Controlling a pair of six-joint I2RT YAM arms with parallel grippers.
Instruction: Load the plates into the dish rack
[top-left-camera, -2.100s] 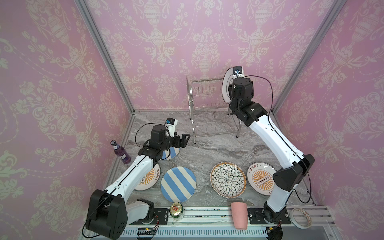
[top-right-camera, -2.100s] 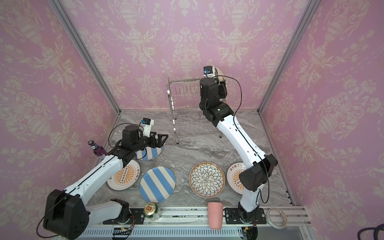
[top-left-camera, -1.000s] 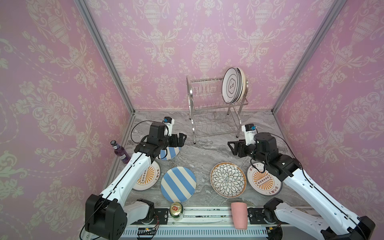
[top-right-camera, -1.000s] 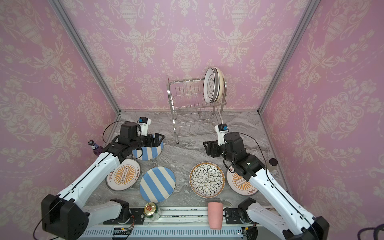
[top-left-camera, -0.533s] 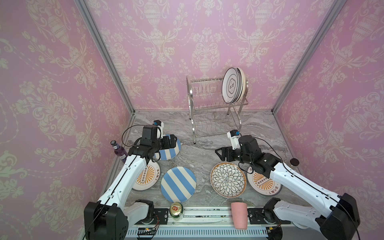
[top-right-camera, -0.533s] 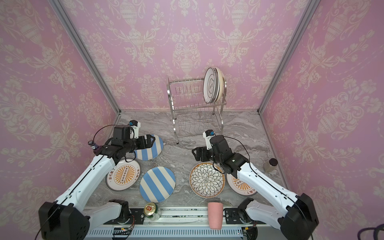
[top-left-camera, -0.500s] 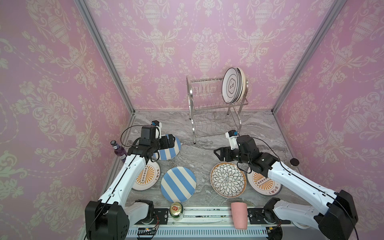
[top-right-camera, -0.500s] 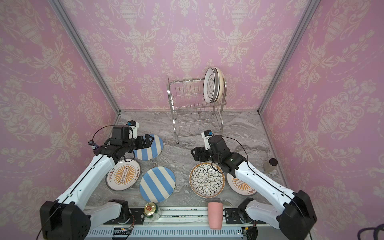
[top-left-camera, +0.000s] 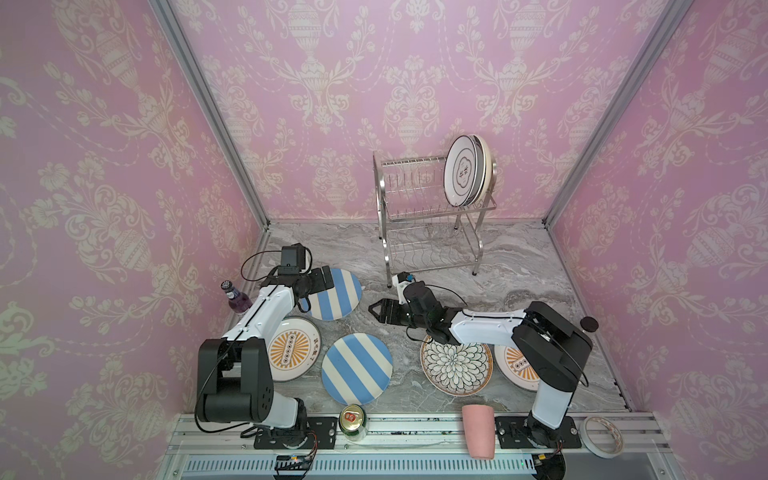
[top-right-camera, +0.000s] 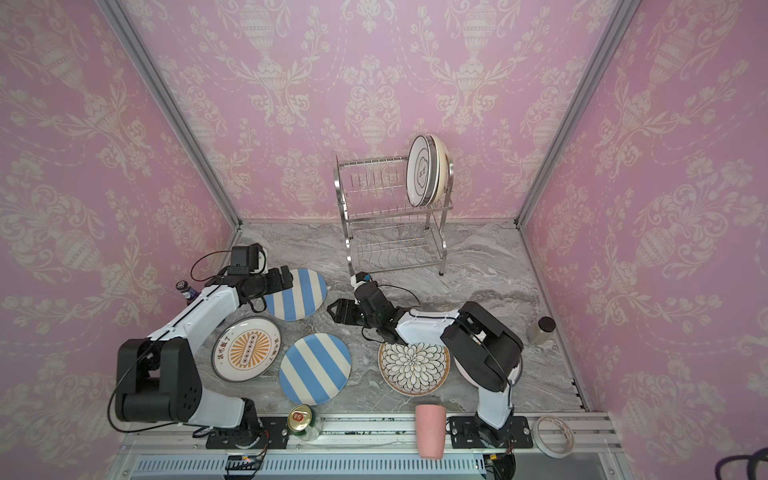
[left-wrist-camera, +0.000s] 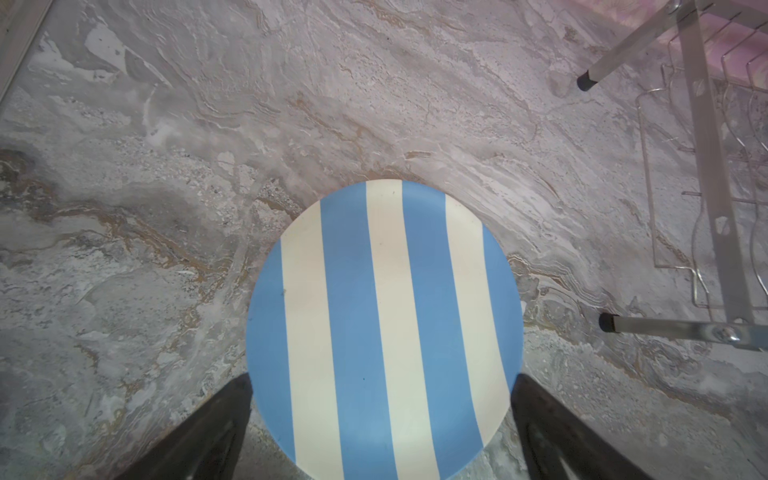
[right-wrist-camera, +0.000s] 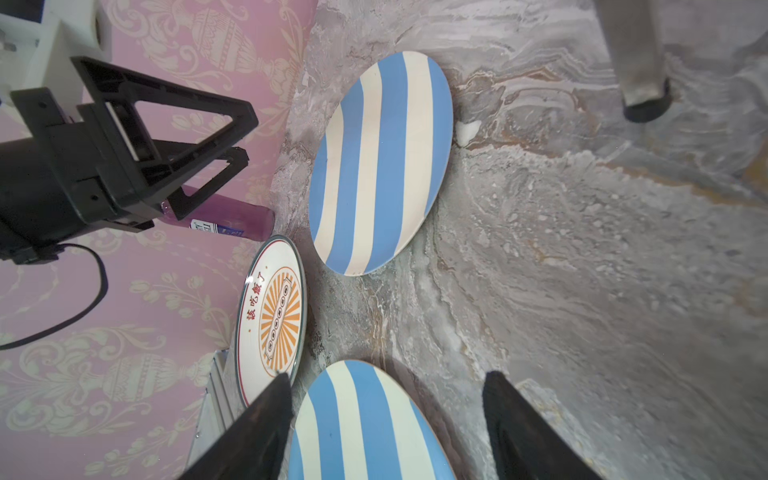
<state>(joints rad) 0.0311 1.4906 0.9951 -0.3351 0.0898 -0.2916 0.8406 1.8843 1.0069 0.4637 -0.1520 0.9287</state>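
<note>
The steel dish rack (top-left-camera: 432, 232) stands at the back with plates upright in its top tier, the cloud-outline plate (top-left-camera: 460, 171) foremost. One blue-white striped plate (top-left-camera: 337, 294) lies flat on the marble. My left gripper (top-left-camera: 323, 281) hovers open over its near edge, fingers (left-wrist-camera: 224, 415) wide on either side. A second striped plate (top-left-camera: 356, 369) lies nearer the front. My right gripper (top-left-camera: 377, 311) is open and empty and points left over that plate's edge (right-wrist-camera: 365, 428). Two orange-sunburst plates (top-left-camera: 291, 349) (top-left-camera: 515, 368) and the petal plate (top-left-camera: 455, 365) lie flat.
A purple bottle (top-left-camera: 235, 296) stands by the left wall. A can (top-left-camera: 353, 420), a pink cup (top-left-camera: 478, 430) and a tape roll (top-left-camera: 602, 436) sit on the front rail. A small dark-capped jar (top-right-camera: 542, 330) is by the right wall. The rack's legs (left-wrist-camera: 606, 323) stand close to the striped plate.
My left gripper has come down, still open, over the striped plate lying on the marble. My right arm has come down from the rack and swung left toward the striped plates.
</note>
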